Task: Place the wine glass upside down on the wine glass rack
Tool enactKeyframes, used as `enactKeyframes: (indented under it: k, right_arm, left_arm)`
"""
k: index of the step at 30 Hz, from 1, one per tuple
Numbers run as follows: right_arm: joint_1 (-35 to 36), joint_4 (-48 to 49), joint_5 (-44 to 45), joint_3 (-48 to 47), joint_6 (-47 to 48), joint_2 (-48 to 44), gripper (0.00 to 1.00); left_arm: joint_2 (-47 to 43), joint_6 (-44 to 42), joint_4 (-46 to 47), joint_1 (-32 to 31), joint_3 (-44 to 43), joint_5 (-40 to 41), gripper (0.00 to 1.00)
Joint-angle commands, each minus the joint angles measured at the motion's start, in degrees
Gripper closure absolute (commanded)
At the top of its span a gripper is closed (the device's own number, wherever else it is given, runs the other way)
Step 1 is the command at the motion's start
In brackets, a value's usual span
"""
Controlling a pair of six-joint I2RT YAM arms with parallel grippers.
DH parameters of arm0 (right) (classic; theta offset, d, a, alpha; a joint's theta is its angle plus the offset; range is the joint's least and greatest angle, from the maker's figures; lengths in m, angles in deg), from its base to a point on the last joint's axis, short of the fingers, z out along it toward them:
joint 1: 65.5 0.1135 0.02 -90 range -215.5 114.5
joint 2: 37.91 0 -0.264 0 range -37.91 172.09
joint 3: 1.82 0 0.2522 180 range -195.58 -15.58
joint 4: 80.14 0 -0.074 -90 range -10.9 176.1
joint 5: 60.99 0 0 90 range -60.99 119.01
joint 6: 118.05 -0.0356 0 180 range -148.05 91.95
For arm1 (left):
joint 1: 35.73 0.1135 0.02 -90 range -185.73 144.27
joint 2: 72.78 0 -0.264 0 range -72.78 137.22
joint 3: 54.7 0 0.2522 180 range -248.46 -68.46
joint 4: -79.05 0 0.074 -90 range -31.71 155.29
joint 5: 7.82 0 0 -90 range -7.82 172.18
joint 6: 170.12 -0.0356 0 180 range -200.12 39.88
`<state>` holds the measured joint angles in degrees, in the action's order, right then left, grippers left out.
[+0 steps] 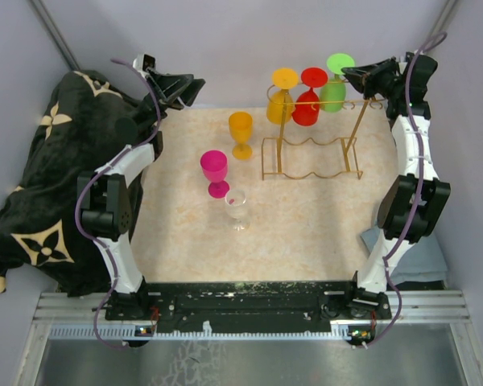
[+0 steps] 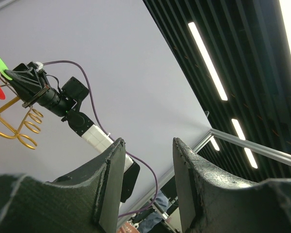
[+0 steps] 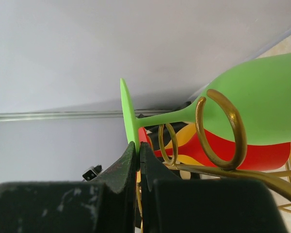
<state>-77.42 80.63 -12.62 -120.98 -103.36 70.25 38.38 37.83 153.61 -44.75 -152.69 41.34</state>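
A green wine glass [image 1: 335, 84] hangs upside down at the right end of the gold wire wine glass rack [image 1: 310, 157], its stem passing by a rail loop [image 3: 223, 131]. My right gripper [image 1: 356, 76] is shut on the rim of the glass's flat foot [image 3: 128, 116], and the fingertips [image 3: 138, 150] pinch the thin green disc. My left gripper [image 1: 195, 84] is raised at the back left, away from the rack. Its jaws [image 2: 149, 145] stand open with nothing between them and point up at the ceiling.
A yellow glass [image 1: 280, 100] and a red glass [image 1: 307, 100] hang upside down on the same rack. Upright on the table stand an orange glass [image 1: 241, 133], a pink glass [image 1: 215, 171] and a clear glass [image 1: 237, 207]. A black blanket [image 1: 40, 185] lies left, a blue cloth [image 1: 423, 257] right.
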Motion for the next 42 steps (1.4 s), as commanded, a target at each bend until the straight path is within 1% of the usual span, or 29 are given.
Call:
enactKeyframes:
  k: [1,9,19,42]
  right_arm:
    - [-0.38,4.14,-1.03,-1.24,-2.38,-4.01,1.0]
    - [-0.38,3.73,-0.42,-0.27,-4.32,-4.99,1.0]
    - [-0.39,-2.17,2.31,-2.59,-3.64,-5.12,1.0]
    - [-0.38,-2.29,1.9,2.56,-2.67,-10.04,1.0]
  left_arm:
    - [-2.77,5.62,13.2,-0.34,0.05,0.31,0.5]
    - [-2.75,5.7,13.15,-0.3,0.2,0.34,0.5]
    - [-2.7,5.79,13.37,-0.3,0.04,0.5,0.5]
    - [-2.52,5.88,13.9,-0.37,0.73,0.58,0.5]
